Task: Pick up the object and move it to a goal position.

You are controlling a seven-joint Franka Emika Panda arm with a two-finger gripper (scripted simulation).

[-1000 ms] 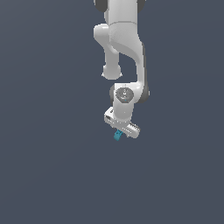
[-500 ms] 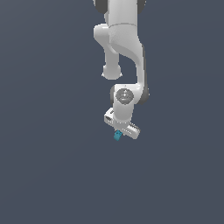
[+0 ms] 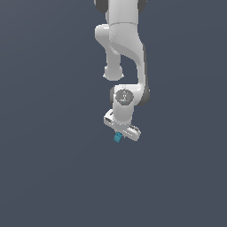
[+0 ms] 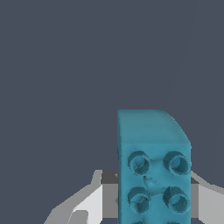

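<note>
block held in the fingers, clear of the bench

the teal block (image 3: pixel 117 138) sits pinched in the gripper (image 3: pixel 119 136), whose fingers (image 4: pixel 87 205) press its two sides in the wrist view. it hangs just under the white hand in the exterior view. it looks rigid and very light, with smooth plastic-like faces that could slip or twist. a hold across the flat long sides, near the middle, seems safest. no goal marker shows.

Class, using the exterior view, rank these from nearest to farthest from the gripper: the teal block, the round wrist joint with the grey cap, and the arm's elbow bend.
1. teal block: at the gripper, between its fingers.
2. wrist joint: just above the gripper.
3. elbow bend: higher up the arm, at the exterior view's top edge.
</note>
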